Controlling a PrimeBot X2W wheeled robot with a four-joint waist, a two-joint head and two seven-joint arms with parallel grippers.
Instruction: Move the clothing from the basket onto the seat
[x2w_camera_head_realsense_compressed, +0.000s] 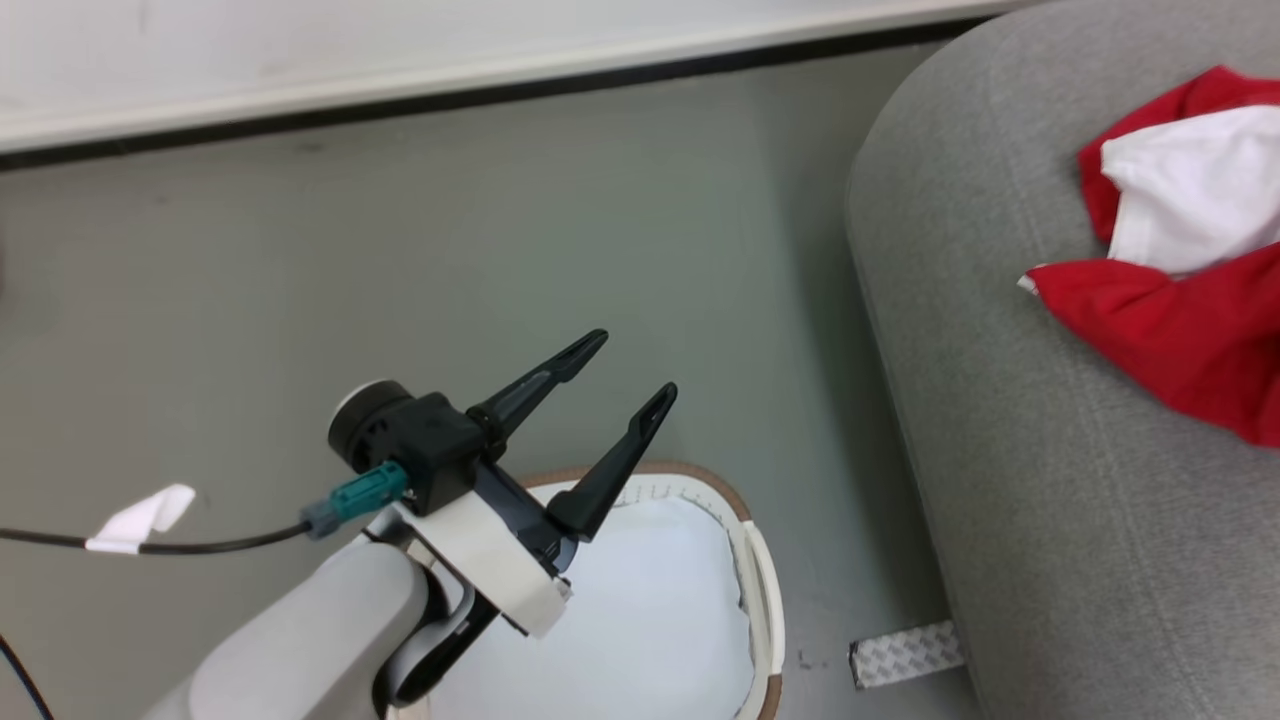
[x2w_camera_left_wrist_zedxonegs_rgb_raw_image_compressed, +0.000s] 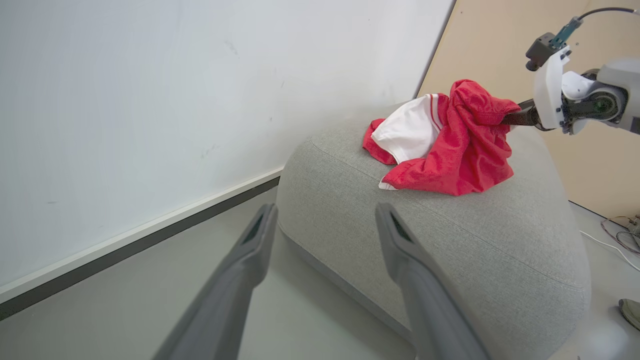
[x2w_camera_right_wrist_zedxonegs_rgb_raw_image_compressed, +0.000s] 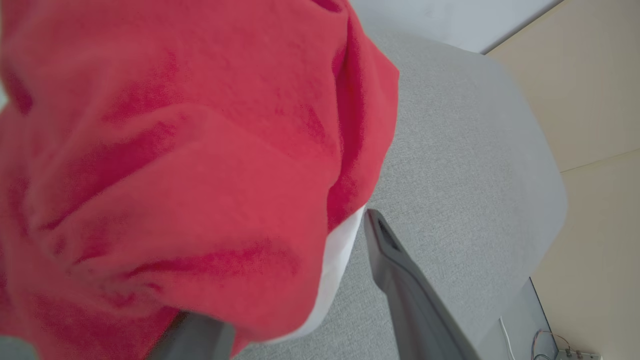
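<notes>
The left gripper (x2w_camera_head_realsense_compressed: 634, 364) stands released, fingers wide, just above the basket (x2w_camera_head_realsense_compressed: 765, 590). To its right the clothing (x2w_camera_left_wrist_zedxonegs_rgb_raw_image_compressed: 450, 145) lies on the seat (x2w_camera_left_wrist_zedxonegs_rgb_raw_image_compressed: 450, 240), draped over one finger of the right gripper (x2w_camera_left_wrist_zedxonegs_rgb_raw_image_compressed: 522, 116), whose jaws are apart.

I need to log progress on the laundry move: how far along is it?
Done: the clothing lies bunched on the seat, and the visible part of the basket inside is bare white. In hand: the right gripper is at the clothing, fingers spread, red fabric draped over one. The left gripper hangs open above the basket. Left: probably only drawing the right gripper clear.
</notes>
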